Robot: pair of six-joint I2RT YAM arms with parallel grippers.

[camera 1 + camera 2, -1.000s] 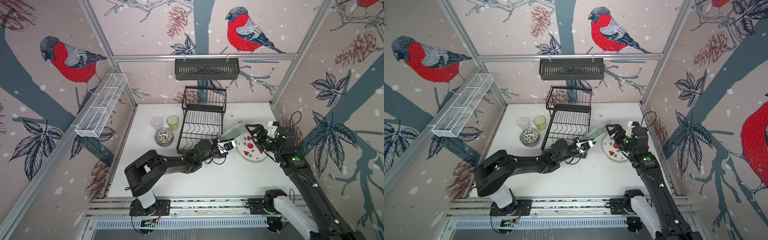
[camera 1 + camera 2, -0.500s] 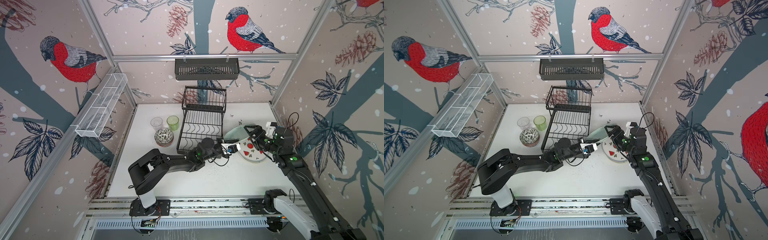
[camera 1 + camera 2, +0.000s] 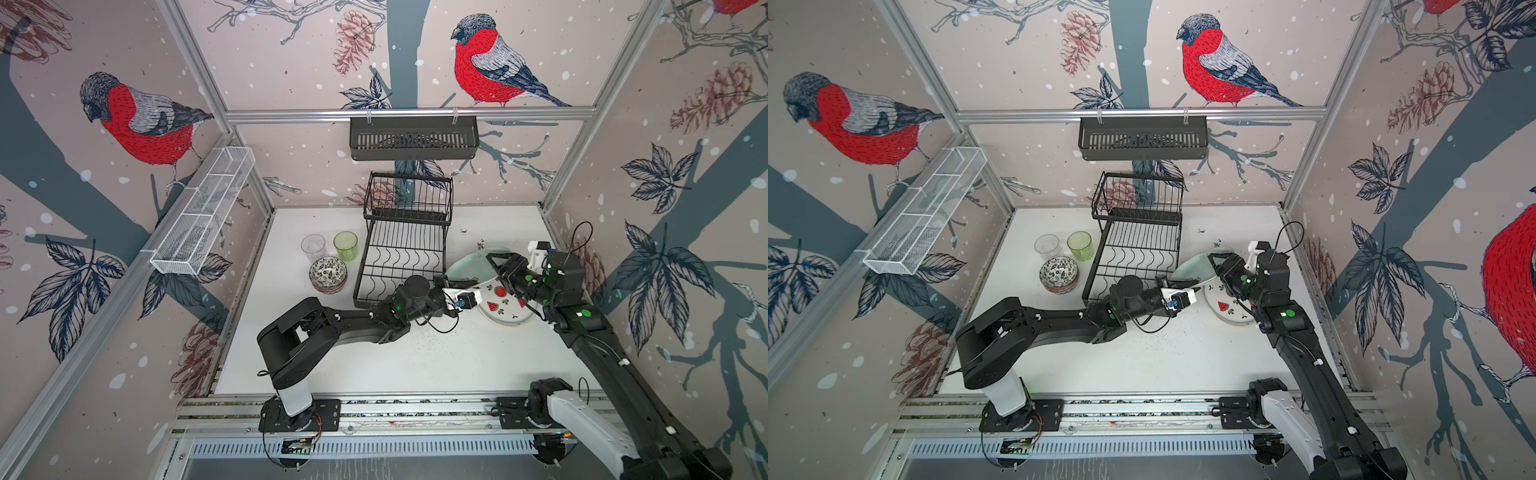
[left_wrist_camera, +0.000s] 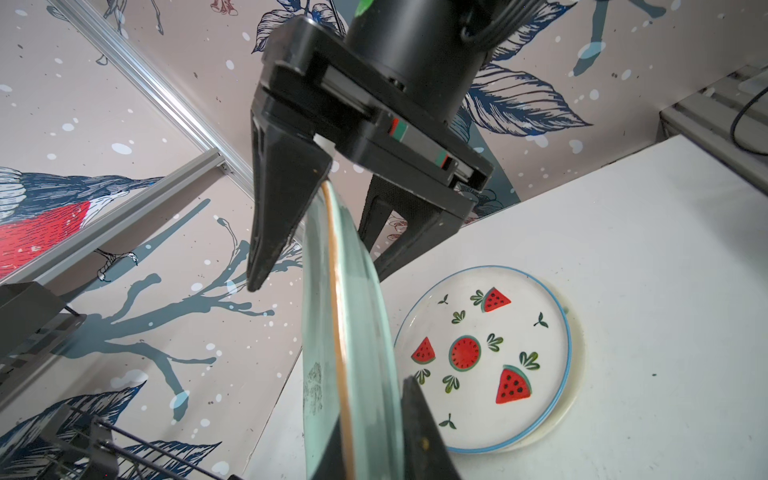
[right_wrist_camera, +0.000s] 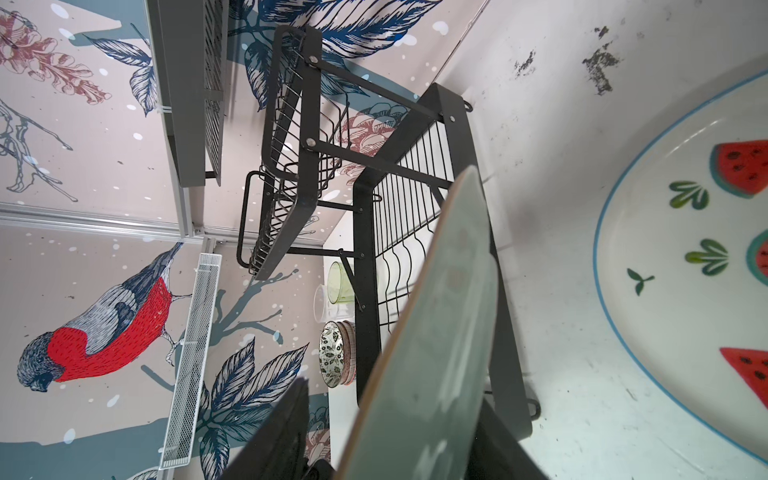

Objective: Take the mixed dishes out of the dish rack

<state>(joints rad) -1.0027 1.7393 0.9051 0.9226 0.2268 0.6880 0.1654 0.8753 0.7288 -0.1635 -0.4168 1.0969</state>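
Observation:
A pale green plate (image 3: pixel 473 266) (image 3: pixel 1198 268) hangs tilted above the table, right of the black wire dish rack (image 3: pixel 405 249). My left gripper (image 3: pixel 451 284) (image 4: pixel 370 449) is shut on its near rim. The right gripper (image 3: pixel 496 270) (image 5: pixel 386 436) straddles the opposite rim, open, with a gap still showing beside one of its fingers (image 4: pixel 274 232). Below lies the watermelon plate (image 3: pixel 505 307) (image 4: pixel 490 357), resting on a white plate (image 4: pixel 577 374). Stacked patterned bowls (image 3: pixel 328 272), a green tumbler (image 3: pixel 345 246) and a clear tumbler (image 3: pixel 313 248) stand left of the rack.
A black slotted basket (image 3: pixel 413 139) hangs on the back wall above the rack. A long white mesh basket (image 3: pixel 203 216) runs along the left wall. Both arm bases sit on the metal rail (image 3: pixel 415 409) at the table's front edge.
The left arm has carried the green plate to the right, into the right gripper. The right gripper's jaws have narrowed around the plate's far rim.

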